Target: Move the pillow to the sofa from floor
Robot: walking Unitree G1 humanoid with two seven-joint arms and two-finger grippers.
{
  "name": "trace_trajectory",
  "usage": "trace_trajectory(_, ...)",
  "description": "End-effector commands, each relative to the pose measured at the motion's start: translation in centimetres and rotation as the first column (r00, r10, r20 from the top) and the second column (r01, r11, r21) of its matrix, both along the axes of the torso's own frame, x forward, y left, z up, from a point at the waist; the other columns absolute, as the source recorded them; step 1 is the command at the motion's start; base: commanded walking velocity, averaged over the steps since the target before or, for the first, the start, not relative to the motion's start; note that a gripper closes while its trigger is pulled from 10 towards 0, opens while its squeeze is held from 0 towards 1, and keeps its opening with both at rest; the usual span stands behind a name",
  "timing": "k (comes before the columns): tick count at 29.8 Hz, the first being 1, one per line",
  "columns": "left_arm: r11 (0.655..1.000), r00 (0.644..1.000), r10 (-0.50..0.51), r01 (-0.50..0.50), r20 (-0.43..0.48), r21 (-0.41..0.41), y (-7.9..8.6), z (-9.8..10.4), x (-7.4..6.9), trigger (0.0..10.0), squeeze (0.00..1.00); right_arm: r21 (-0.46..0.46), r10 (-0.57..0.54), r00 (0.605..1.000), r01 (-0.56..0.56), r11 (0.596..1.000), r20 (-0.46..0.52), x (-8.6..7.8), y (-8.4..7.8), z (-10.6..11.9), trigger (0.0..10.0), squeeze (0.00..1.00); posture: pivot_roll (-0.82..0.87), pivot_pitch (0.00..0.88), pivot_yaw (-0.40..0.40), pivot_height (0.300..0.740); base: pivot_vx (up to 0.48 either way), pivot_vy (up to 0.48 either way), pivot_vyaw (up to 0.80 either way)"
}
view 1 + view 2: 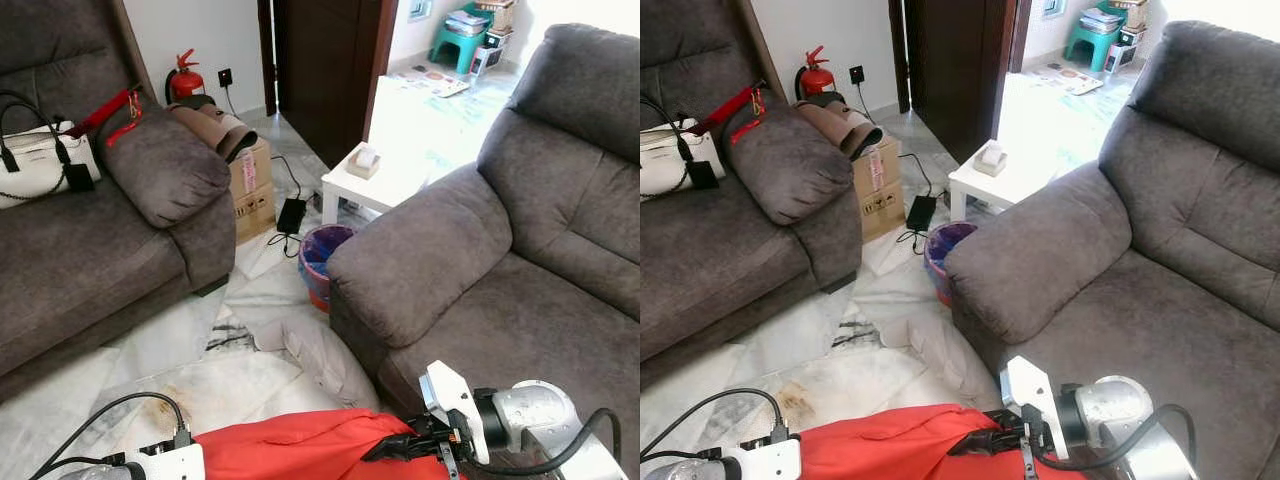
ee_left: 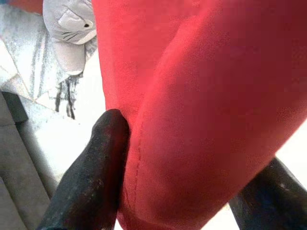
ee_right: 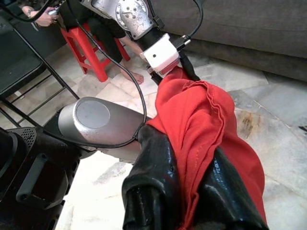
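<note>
One red pillow [image 1: 300, 445] between two grippers (left [image 2: 158, 167], right [image 3: 192, 191]), two grey sofas [image 1: 520, 300]

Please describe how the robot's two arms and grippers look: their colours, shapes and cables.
Both arms are silver metal cylinders with white box-shaped wrist parts. Black cables loop along each arm. The left gripper and the right gripper each have two long, glossy black fingers.

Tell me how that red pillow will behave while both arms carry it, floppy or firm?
Probably soft and floppy: the red pillow bunches and creases where the right tool pinches its edge. It likely sags between the grips, since the left tool holds the other end with fabric bulging between its fingers. It seems light, because thin pinches hold it off the marble floor.
</note>
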State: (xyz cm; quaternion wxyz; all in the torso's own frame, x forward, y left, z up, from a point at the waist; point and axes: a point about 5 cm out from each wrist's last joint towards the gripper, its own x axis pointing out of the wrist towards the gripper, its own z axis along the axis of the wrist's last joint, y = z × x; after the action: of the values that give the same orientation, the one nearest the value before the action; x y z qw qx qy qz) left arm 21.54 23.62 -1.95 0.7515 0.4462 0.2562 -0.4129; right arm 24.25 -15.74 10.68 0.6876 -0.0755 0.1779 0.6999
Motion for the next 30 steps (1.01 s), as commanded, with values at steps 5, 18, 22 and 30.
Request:
trace_trajectory(5,1.000,1.000,-0.002,0.002,-0.017,0.025,0.4,-0.4,-0.3,0.0,0.00,0.079,0.042,0.997,-0.047,0.996,0.065,0.0,0.8,1.7,10.0,0.00,0.11,0.146,-0.011,0.740,0.000,0.000,0.00)
trace_trajectory(18,1.000,1.000,0.010,-0.010,0.009,0.017,0.2,-0.2,0.0,0.0,0.00,0.100,0.045,0.998,-0.050,0.994,0.043,-0.6,1.4,1.2,10.0,0.00,0.13,0.157,-0.010,0.740,0.000,0.000,0.00)
trace_trajectory(22,1.000,1.000,0.019,-0.019,0.018,-0.004,-0.1,-0.2,0.2,0.0,0.00,0.103,0.043,0.998,-0.047,0.994,0.042,-0.3,1.4,1.2,10.0,0.00,0.14,0.152,-0.018,0.740,0.000,0.000,0.00)
trace_trajectory(30,0.999,0.999,0.033,-0.031,0.041,-0.040,-0.6,0.3,0.8,0.0,0.00,0.126,0.037,0.999,-0.041,0.991,0.033,0.0,1.5,1.2,10.0,0.00,0.14,0.146,-0.021,0.740,0.000,0.000,0.00)
